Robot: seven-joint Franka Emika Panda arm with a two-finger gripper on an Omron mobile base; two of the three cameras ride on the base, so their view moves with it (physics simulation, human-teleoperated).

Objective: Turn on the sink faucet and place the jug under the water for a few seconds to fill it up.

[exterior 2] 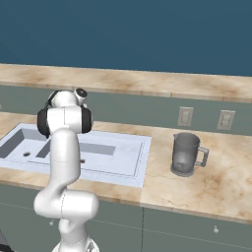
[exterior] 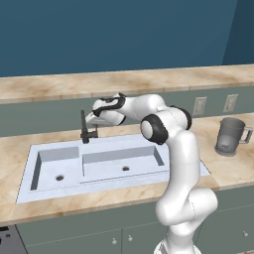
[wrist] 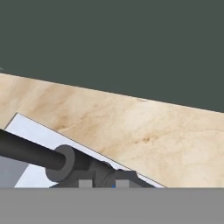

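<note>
Now, from the left base view, we see our gripper open at the sink faucet, the jug at three o'clock. From the right, the jug stands upright on the counter beside the sink. Our hand view shows the faucet at seven o'clock.

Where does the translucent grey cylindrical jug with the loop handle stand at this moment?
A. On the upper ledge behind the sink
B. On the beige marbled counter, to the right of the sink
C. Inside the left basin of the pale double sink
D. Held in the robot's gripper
B: the jug stands upright on the counter, clear of the sink, while the gripper is at the faucet.
</note>
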